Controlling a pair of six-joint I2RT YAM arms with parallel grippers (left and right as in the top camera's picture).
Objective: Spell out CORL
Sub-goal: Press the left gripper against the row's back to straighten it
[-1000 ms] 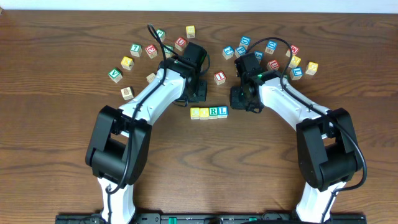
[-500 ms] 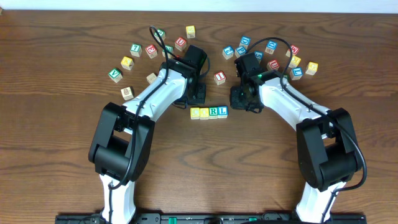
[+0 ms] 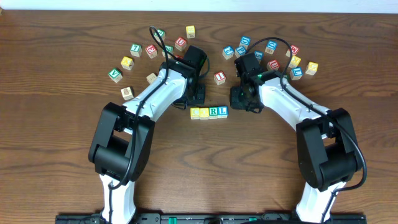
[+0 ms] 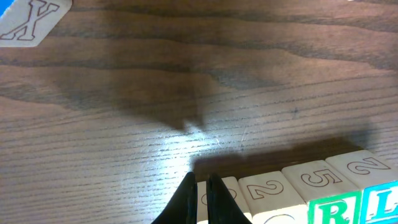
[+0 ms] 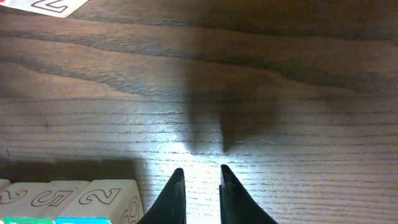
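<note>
Table point(image 3: 62, 155): dark brown wood, seen from above; both arms reach in from its near edge.
Left arm point(image 3: 149, 99): white links with black joints, angled from near left towards the middle.
Right arm point(image 3: 292, 102): the same build, angled from near right towards the middle.
Loose cubes point(image 3: 134, 59): scattered along the far side in two clusters, one left and one right (green, blue, red and yellow faces among them).
Left gripper point(image 4: 200, 183): fingers pressed together with nothing between them, tips low over the wood at the far left end of the row; whether they touch the first cube I cannot tell.
Right gripper point(image 5: 200, 174): fingers a narrow gap apart and empty, just right of the row and clear of it.
CORL row point(image 3: 209, 112): four cubes touching side by side at the table's middle, between the two grippers and a little nearer than them.
Yellow cubes point(image 3: 199, 113): the left two of the row.
R cube point(image 3: 214, 112): third, white with a green letter.
L cube point(image 3: 222, 111): the right end, white with a blue letter.
Red I cube point(image 3: 219, 77): alone, far of the row.
</note>
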